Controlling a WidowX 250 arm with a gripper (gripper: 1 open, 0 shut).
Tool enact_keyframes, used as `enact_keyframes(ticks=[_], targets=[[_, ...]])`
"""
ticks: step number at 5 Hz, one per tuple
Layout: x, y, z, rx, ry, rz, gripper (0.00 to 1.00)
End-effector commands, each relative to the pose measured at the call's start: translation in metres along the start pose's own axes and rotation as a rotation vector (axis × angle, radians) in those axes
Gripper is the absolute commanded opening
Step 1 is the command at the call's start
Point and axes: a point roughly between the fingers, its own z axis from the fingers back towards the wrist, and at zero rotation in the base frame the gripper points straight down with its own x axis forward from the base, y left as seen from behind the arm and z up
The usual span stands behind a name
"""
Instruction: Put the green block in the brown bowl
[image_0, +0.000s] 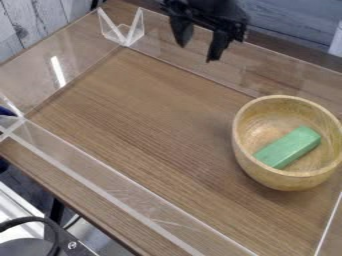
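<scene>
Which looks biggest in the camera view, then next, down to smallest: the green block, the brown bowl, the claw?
1. Brown bowl
2. Claw, only its lower part in frame
3. Green block

The last two are unsure, since the claw's distance from the camera differs.

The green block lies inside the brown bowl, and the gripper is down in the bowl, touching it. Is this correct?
Not quite: the camera view shows the gripper far from the bowl, near the table's back edge. The block does lie inside.
</scene>
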Motion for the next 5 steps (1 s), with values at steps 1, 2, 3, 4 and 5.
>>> enact_keyframes(ticks=[1,2,3,4,5], targets=[[0.009,0.004,0.024,-0.019,-0.042,0.004,1.0],[0.007,0.008,0.03,-0.033,-0.03,0.007,1.0],[0.002,0.014,0.041,-0.052,-0.012,-0.007,1.0],[0.002,0.029,0.05,-0.021,0.014,0.031,1.0],[-0.001,0.036,0.046,0.005,0.063,0.067,1.0]])
